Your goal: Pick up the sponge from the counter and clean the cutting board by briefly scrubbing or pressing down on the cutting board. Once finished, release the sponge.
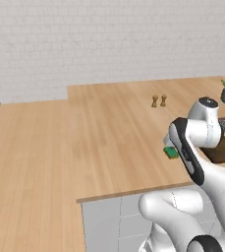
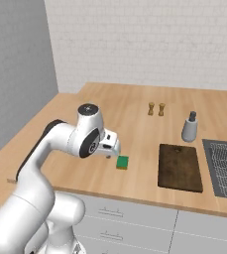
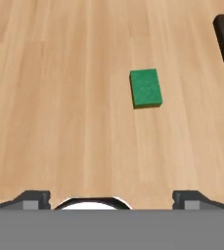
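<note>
Claw (image 3: 111, 197): jaws apart, holds nothing.
Sponge (image 3: 145, 88): on worktop (image 3: 59, 97), untouched.
Cutting board (image 2: 180, 166): right, not scrubbed.
Left: everything.

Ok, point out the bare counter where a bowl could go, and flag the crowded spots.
Free: the wide counter stretch left of the sponge, and the strip between sponge and cutting board. Crowded: behind the board, where the grey bottle stands, with two small wooden shakers farther back, and the board's right side by the gridded sink rack.
</note>
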Motion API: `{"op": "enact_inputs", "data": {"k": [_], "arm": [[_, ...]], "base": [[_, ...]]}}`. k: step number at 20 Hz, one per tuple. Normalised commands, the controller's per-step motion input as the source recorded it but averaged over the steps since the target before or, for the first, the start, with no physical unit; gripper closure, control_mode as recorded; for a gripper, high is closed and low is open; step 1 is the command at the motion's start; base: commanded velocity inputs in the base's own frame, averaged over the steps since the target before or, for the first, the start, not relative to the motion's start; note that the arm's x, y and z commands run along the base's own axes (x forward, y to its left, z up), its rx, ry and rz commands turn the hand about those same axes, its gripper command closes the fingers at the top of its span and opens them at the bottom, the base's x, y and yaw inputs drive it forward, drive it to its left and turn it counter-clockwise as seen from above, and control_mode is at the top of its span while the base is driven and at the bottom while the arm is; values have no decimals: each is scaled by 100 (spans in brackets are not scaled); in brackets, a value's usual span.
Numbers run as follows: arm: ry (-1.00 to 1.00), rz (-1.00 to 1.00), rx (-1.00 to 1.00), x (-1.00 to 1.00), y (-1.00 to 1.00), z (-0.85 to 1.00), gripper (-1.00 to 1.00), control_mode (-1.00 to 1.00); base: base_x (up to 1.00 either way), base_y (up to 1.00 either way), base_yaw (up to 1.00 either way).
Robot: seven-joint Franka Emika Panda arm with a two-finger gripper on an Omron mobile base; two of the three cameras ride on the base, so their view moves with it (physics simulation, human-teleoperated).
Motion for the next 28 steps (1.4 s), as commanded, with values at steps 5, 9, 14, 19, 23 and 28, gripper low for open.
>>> {"op": "enact_inputs", "data": {"k": [5,9,14,19,23,28], "arm": [[3,0,0,45,-32,-21,-100,-100],[8,0,0,50,-28,-8,-100,-100],[7,0,0,44,-20,-23,-100,-100],[-1,2,0,26,-3,-32,-100,-100],[-1,7,0,20,0,-42,-100,-100],[4,3,0,46,0,-19,-100,-100]], "base": [[0,0,0],[0,0,0],[0,0,0],[0,0,0],[0,0,0],[0,0,0]]}}
